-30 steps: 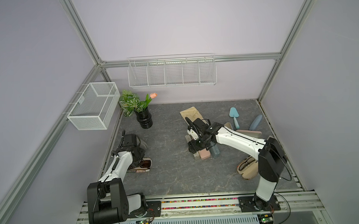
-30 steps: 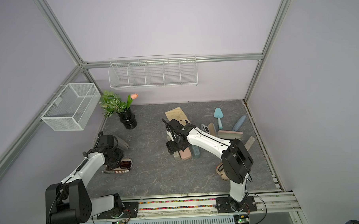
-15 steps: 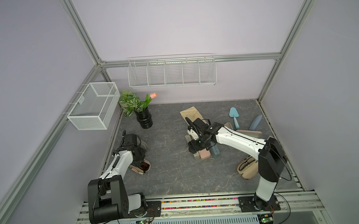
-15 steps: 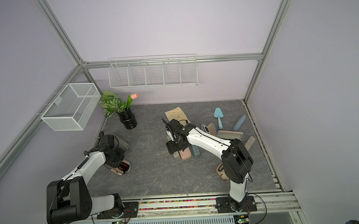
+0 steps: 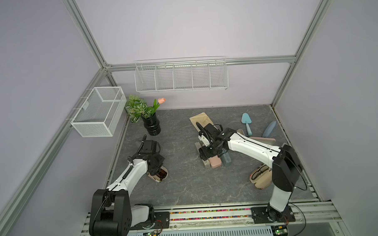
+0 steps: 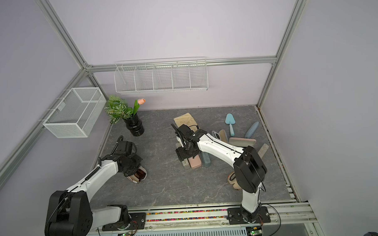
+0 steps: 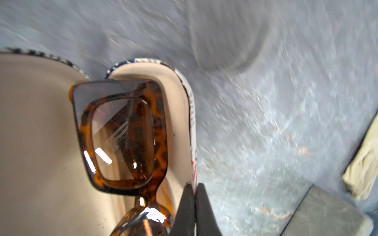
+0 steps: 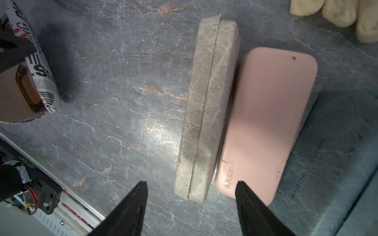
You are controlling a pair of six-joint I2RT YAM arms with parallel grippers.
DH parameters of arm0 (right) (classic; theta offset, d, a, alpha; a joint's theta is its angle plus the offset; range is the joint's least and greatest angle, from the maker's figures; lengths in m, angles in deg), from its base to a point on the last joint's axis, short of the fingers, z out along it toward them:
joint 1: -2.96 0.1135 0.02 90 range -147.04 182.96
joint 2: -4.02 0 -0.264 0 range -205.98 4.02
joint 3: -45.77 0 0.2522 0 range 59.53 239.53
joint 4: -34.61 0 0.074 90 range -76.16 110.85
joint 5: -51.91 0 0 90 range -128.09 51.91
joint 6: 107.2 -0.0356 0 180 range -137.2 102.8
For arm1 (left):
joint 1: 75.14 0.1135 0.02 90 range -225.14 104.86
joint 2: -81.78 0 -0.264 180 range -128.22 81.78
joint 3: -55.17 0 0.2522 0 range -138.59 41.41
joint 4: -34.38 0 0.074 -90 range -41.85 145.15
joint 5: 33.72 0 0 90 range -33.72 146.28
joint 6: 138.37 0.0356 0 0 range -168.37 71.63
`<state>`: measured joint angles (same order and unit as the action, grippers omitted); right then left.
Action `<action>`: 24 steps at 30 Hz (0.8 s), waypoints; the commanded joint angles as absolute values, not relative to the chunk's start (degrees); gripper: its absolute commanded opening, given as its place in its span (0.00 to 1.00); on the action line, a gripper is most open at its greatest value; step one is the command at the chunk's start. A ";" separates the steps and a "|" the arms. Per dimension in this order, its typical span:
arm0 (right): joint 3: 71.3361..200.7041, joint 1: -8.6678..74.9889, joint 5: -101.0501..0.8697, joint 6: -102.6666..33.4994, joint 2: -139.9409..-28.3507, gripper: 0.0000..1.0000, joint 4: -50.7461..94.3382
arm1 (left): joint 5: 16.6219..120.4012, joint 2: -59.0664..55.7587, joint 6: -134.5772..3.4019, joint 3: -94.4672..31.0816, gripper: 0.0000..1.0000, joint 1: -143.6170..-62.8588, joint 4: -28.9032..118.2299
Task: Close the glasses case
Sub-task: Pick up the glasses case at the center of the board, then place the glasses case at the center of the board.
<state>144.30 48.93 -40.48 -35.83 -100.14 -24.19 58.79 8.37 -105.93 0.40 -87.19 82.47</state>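
The newsprint-patterned hard-shell glasses case (image 7: 191, 122) with its beige lining lies open at the near left of the grey stone-patterned table mat (image 5: 182, 188), close to the mat's left edge. It shows in both top views (image 6: 140, 176). Tortoiseshell sunglasses with brown lenses (image 7: 120, 139) sit inside it, one lens against the rounded end of the shell. My left gripper (image 7: 195, 188) is pinched tight on the thin side wall of the glasses case, one finger inside the lining and one on the printed outside.

Well to the right, about mid-mat, three closed cases lie side by side. There is a grey marbled case (image 8: 208, 102), a pink smooth case (image 8: 266, 122) touching its right side, and a dark teal case (image 8: 327, 173) beyond that. My right gripper (image 8: 191, 182) hangs above the near ends of the grey and pink ones, its jaws spread wide and holding nothing.

Farther back lie a beige cloth pouch (image 5: 200, 120) and a light blue trowel (image 5: 246, 123). A black ribbed vase with green leaves and a pink tulip (image 5: 151, 127) stands at the far left. A tan open case holding dark-framed glasses (image 5: 260, 177) rests at the near right.
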 commanded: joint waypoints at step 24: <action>143.29 45.90 -35.54 -38.21 -92.13 0.72 -27.49 | 59.00 -13.34 -106.52 -17.29 0.04 -109.55 74.80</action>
